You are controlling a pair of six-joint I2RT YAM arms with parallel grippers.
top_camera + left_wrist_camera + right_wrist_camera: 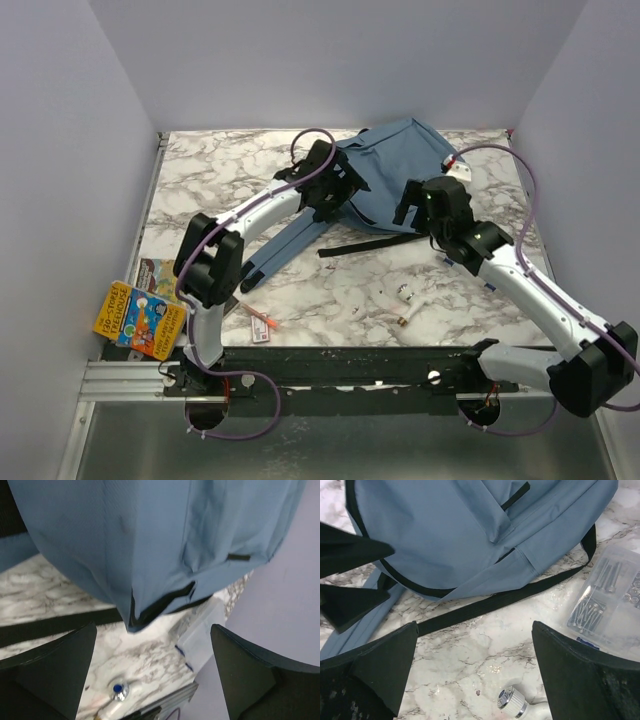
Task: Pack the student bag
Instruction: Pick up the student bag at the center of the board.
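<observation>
Student bag (395,160): dusty-blue backpack lying at the far middle of the marbled surface (200,180). Its rounded body is to the back, and two blue shoulder straps (285,250) trail from it toward the arm bases.
Left hand (335,190): at the bag's left edge, about where the shoulder straps meet the body. Fingers are spread wide with nothing between them. In the wrist view blue fabric fills the frame ahead of the fingers; cannot tell whether it touches them.
Right hand (418,200): at the bag's near right side. Fingers are spread wide and hold nothing, over bare marble just short of the bag.
Black webbing strap (505,600): flat on the surface along the bag's near edge, between the bag and the right hand.
Clear plastic box (610,597): just right of the bag, with screws inside.
Small metal-capped piece (512,701): on the near side of the webbing strap, apart from the bag.
Picture book (140,318): well apart from the bag, near the left arm's base.
Orange pen (262,322): just past the ends of the shoulder straps, on the side away from the bag.
</observation>
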